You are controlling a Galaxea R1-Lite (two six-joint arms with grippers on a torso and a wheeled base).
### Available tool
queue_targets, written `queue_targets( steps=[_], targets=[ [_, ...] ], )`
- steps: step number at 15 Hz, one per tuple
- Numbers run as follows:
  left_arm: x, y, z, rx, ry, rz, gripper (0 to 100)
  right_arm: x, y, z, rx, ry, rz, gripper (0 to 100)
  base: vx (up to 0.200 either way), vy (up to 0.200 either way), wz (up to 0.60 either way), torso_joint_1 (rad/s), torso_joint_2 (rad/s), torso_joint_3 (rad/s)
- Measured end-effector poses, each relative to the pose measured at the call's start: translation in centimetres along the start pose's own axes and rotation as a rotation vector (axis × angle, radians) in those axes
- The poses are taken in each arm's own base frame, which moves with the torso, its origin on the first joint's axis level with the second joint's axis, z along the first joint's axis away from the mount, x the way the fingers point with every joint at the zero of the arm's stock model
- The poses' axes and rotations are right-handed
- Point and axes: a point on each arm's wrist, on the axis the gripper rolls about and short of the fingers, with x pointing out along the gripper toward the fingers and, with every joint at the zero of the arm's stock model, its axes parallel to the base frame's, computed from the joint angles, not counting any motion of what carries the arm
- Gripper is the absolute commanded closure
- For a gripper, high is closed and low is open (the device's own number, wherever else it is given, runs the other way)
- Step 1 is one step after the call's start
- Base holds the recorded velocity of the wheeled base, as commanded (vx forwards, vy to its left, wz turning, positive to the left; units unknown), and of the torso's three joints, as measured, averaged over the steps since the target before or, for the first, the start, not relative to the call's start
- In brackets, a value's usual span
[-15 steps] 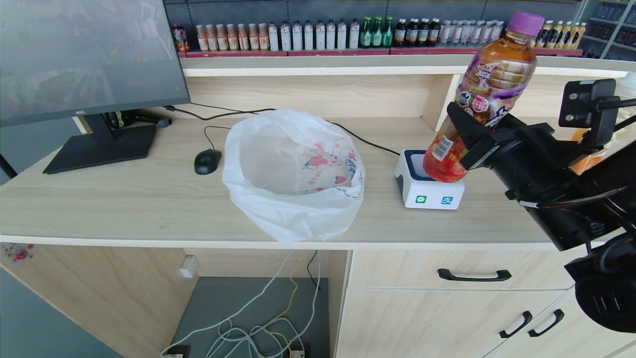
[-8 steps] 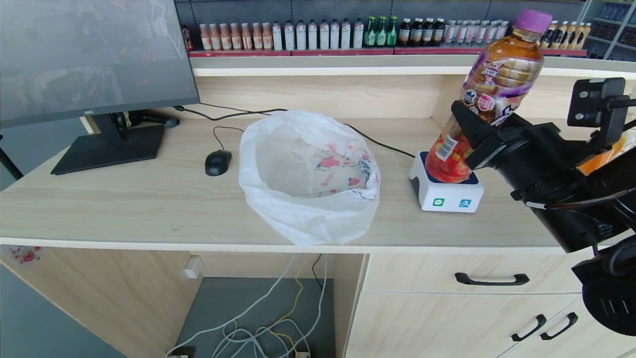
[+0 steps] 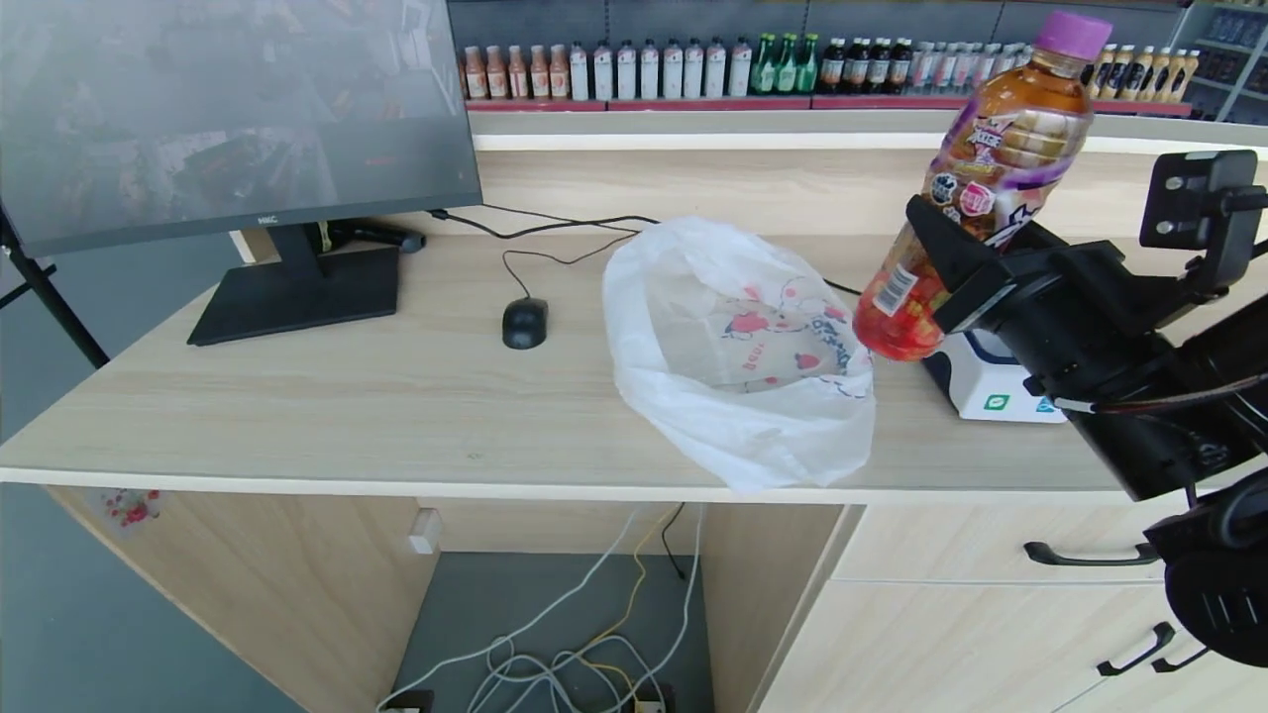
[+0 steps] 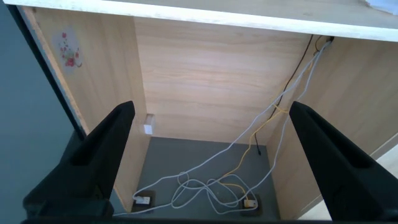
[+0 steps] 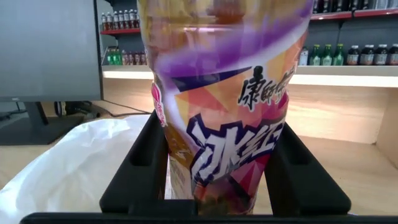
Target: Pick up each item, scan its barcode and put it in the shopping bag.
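Observation:
An amber tea bottle (image 3: 976, 188) with a purple cap and label is held tilted, cap up, in my right gripper (image 3: 966, 272), which is shut on its lower half. Its base hangs just above the right rim of the open white shopping bag (image 3: 733, 396), left of the white barcode scanner (image 3: 991, 391). In the right wrist view the bottle (image 5: 227, 124) sits between the black fingers (image 5: 140, 168), with the bag (image 5: 81, 162) beyond. My left gripper (image 4: 211, 162) is open with nothing in it, low in front of the counter's underside.
A monitor (image 3: 228, 109) on its stand and a black mouse (image 3: 524, 323) lie left of the bag on the wooden counter (image 3: 297, 416). A raised back ledge and a shelf of bottles (image 3: 693, 69) are behind. Drawers (image 3: 991, 555) and loose cables (image 3: 555, 654) are below.
The head view has swung left, so the scene slid right. The bottle, earlier over the scanner, now hangs by the bag's right rim, still held.

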Motion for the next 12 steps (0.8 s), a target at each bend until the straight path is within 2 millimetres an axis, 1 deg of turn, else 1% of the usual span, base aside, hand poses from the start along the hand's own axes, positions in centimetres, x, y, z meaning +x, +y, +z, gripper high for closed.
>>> queue_targets(
  steps=[6, 8, 9, 12],
  targets=[
    [0.0, 0.0, 0.0, 0.0, 0.0, -0.001, 0, 0.2, 0.1, -0.5, 0.002, 0.011, 0.005, 100, 0.0, 0.0, 0.0, 0.0, 0.0, 0.0],
    [0.0, 0.0, 0.0, 0.0, 0.0, 0.0, 0, 0.9, 0.0, -0.3, 0.003, -0.014, -0.006, 100, 0.0, 0.0, 0.0, 0.0, 0.0, 0.0],
    [0.0, 0.0, 0.0, 0.0, 0.0, 0.0, 0, 1.2, 0.4, -0.3, 0.019, -0.024, 0.009, 100, 0.0, 0.0, 0.0, 0.0, 0.0, 0.0],
    [0.0, 0.0, 0.0, 0.002, 0.0, 0.0, 0, 2.0, 0.8, -1.1, 0.034, -0.016, 0.021, 100, 0.0, 0.0, 0.0, 0.0, 0.0, 0.0]
  ],
)
